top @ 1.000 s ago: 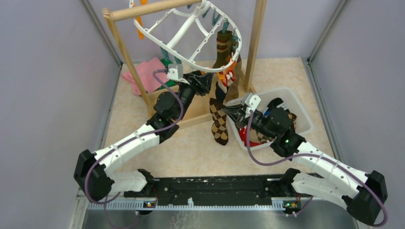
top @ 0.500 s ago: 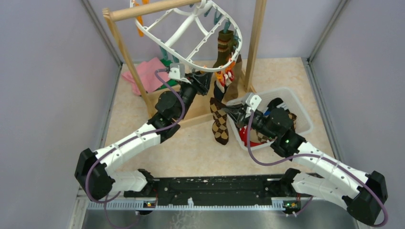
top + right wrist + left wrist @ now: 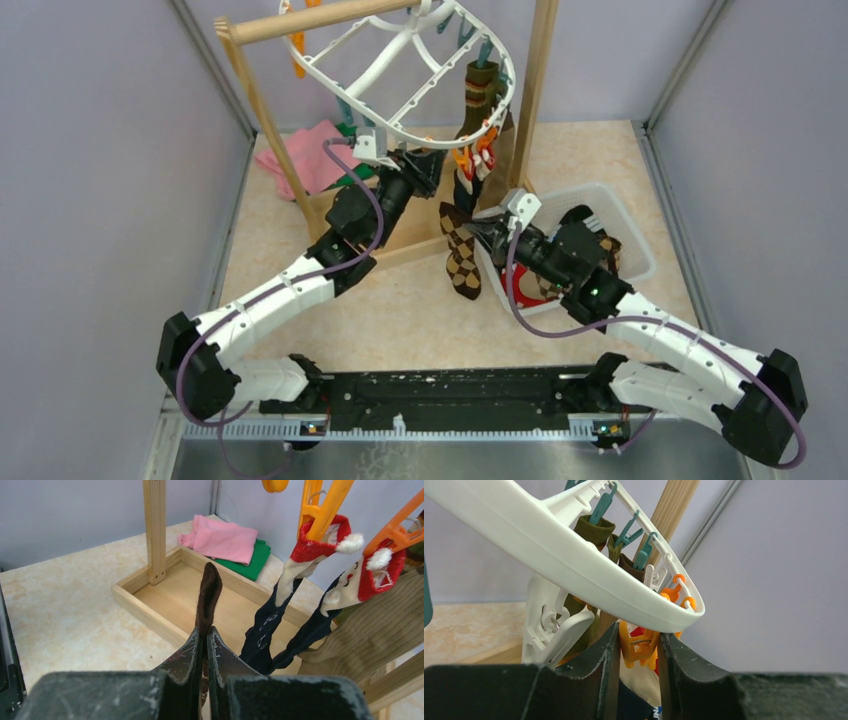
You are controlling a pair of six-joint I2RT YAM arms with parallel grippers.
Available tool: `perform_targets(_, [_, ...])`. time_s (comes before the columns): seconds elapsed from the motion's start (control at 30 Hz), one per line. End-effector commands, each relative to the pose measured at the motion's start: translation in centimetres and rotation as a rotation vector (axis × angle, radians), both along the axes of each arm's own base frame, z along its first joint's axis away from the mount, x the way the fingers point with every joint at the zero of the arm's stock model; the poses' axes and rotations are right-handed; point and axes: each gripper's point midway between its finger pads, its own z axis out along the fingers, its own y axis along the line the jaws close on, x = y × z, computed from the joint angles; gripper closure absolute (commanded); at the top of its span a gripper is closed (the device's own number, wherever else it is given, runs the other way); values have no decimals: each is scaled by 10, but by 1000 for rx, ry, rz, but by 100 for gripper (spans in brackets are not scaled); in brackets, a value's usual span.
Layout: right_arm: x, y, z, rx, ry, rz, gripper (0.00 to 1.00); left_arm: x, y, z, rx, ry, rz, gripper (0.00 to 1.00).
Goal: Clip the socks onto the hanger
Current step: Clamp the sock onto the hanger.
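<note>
The white oval hanger (image 3: 400,70) hangs tilted from the wooden rack. A brown-green striped sock (image 3: 478,95) and two navy socks with red cuffs (image 3: 267,620) hang from its clips. My left gripper (image 3: 425,165) is under the hanger's rim (image 3: 559,555), and its jaws press both sides of a dangling orange clip (image 3: 640,645). My right gripper (image 3: 470,228) is shut on the cuff of the brown argyle sock (image 3: 460,255). The sock hangs down from it, just below the clip. In the right wrist view the cuff (image 3: 207,597) sticks up between the fingers.
The wooden pole rack (image 3: 320,20) with uprights and a floor tray (image 3: 165,592) stands at the back. A white perforated basket (image 3: 630,235) with more socks sits under my right arm. Folded pink (image 3: 305,155) and green cloths lie at the back left. Grey walls close in both sides.
The hanger's near rim and its hanging socks have swung up and to the right. My right gripper has barely moved and still holds the argyle sock. My left gripper stays on the clip.
</note>
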Motion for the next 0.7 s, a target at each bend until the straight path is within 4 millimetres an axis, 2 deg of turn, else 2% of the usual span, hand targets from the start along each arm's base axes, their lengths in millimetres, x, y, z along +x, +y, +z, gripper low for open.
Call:
perform_targets(0.0, [12,4,37,92,-10,-48,100,-7,10,43,-109,-27,6,100])
perform_targets(0.17, [24,6,42,91,11,-128,100,-4,13,42,-117,30,29,100])
perform_targets(0.4, [18,14,53,124,4,-102,100,2,16,38,-117,107,65,100])
perform_targets(0.67, [28,2,57,152,20,-227,100,4,16,35,-118,140,80,100])
